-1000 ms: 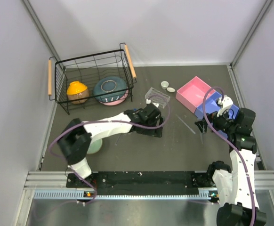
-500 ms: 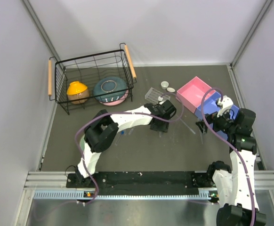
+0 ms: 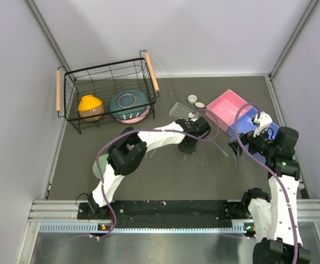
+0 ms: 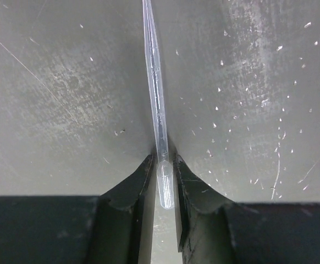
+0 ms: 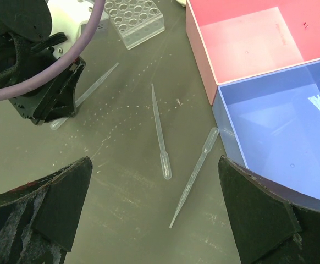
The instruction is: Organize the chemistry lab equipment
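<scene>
Indoors, scuffed table (image 4: 66,82), white walls (image 3: 176,33), left end effector (image 4: 163,165) narrowly straddling pipette (image 4: 155,82), right one (image 5: 153,165) wide, empty

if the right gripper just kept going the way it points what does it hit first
Probably the pipette lying on the table midway between the right gripper's open fingers; a second pipette lies just beside it. Depth is unclear.

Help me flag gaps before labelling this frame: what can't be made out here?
Left wrist view: the pipette runs off the top edge; whether the left gripper pinches its bulb or only flanks it is unclear.
Right wrist view: the tube rack is cut by the top edge.
Top external view: the white cups are too small for detail.
</scene>
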You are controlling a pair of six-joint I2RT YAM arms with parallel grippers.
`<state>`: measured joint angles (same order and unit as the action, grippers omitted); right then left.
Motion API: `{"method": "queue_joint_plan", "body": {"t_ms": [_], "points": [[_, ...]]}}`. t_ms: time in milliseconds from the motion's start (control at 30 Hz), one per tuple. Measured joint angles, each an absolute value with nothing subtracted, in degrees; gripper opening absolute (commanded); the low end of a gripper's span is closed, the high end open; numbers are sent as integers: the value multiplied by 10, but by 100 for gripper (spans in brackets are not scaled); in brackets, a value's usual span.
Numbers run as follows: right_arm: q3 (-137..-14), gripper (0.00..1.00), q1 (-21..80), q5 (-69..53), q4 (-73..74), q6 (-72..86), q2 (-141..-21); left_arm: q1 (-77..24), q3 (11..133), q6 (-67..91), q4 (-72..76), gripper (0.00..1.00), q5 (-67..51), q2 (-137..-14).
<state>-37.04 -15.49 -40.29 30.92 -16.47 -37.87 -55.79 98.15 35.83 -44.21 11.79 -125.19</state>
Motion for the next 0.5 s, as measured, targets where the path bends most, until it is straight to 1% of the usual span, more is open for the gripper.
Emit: {"method": "queue_joint_plan", "body": {"t_ms": [67,100,233,367,500], "points": [[-370,99,-155,-403,309,-165,-379,-559,983,358,-442,15,119,-1253],[-370,99,-155,-403,309,-165,-379,-560,983,358,-442,9,120,-1253],[-370,99,-155,-402,309,-165,-379,-561,983,358,-442,0,122,-1253],[-370,99,-155,-402,309,-165,-379,-563,955,356,-418,0,126,-1237],[-370,99,-155,-406,310,-165,-380,-563,853,343,-366,0,123,-1168]]}}
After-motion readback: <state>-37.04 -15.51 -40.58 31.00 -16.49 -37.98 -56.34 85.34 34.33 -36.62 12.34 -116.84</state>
